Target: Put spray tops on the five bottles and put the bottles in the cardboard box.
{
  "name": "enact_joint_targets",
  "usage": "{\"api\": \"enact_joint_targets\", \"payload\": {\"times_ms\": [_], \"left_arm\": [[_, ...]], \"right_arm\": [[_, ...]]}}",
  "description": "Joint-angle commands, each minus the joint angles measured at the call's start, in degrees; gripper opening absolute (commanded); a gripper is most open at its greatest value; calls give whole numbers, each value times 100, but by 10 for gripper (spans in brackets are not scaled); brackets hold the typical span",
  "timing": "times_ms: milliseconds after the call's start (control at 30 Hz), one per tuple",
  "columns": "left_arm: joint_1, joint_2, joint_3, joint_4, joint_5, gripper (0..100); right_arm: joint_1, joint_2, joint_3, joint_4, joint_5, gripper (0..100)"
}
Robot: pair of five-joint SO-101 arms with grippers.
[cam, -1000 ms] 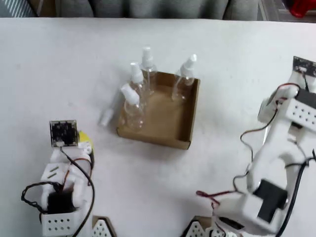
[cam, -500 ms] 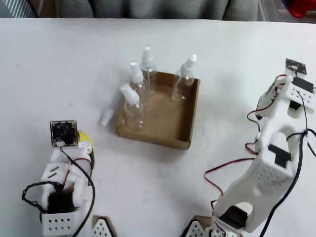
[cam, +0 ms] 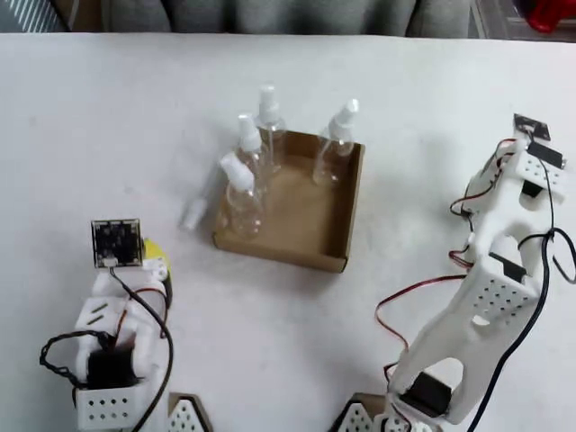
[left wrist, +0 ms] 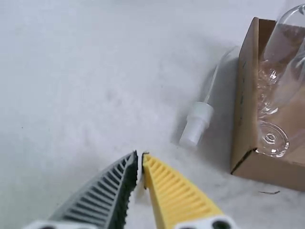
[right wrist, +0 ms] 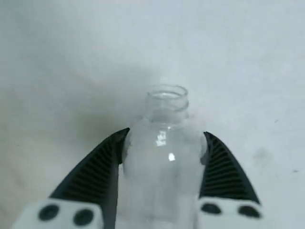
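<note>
Now our right jaws clasp the uncapped bottle [right wrist: 164, 152] by its body, neck beyond the tips; we judge it light, slick and crushable, so we grip gently. Our left jaws are closed and empty; the top [left wrist: 196, 125] lies just ahead.

Brown cardboard box [cam: 304, 209], white table [cam: 108, 108]

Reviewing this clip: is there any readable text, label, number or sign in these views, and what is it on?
None can be read.
The cardboard box has plain walls.
The capped bottles and the uncapped bottle in the right gripper bear no label.
The loose spray top is unmarked.
The wrist board is too small to read.
</note>
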Motion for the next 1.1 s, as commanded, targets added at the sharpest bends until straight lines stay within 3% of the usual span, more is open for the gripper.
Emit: {"api": "enact_joint_targets", "payload": {"times_ms": [0,300,633,1067], "left_arm": [[22,-75,-18,35,-44,24],[22,-75,-18,35,-44,24],[22,-75,-18,35,-44,24],[22,-75,-18,35,-44,24]], "right_arm": [[4,-303,-316,92,-53,31],[-514,-1376,-281,2229,-53,16],[-1455,-3802,1785,2264,-220,15],[-3837,-6484,3903,2255,-1380,15]]}}
